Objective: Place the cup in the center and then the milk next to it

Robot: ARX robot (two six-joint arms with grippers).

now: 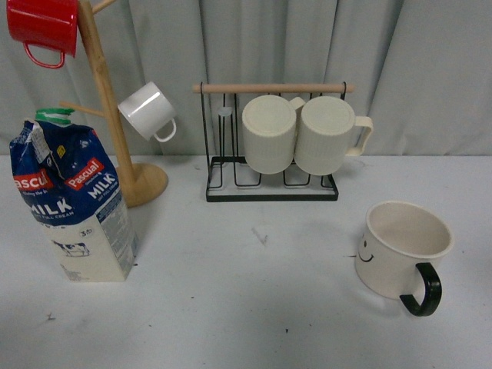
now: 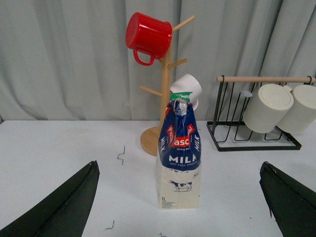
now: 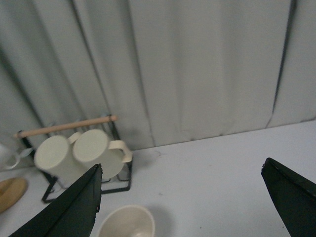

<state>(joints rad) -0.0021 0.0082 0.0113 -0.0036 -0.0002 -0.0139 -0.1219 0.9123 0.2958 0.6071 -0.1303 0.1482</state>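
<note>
left tool (image 2: pixel 178 165): jaws wide apart, empty, facing the milk (image 2: pixel 178 148) (upright, on the left side of the worktop (image 1: pixel 254 307)). right tool (image 3: pixel 182 164): jaws wide apart, empty, near the cup (image 1: pixel 400 250), which stands upright on the right side, well apart from the milk.

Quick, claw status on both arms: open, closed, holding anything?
Left claw: open, holding nothing.
Right claw: open, holding nothing.
</note>
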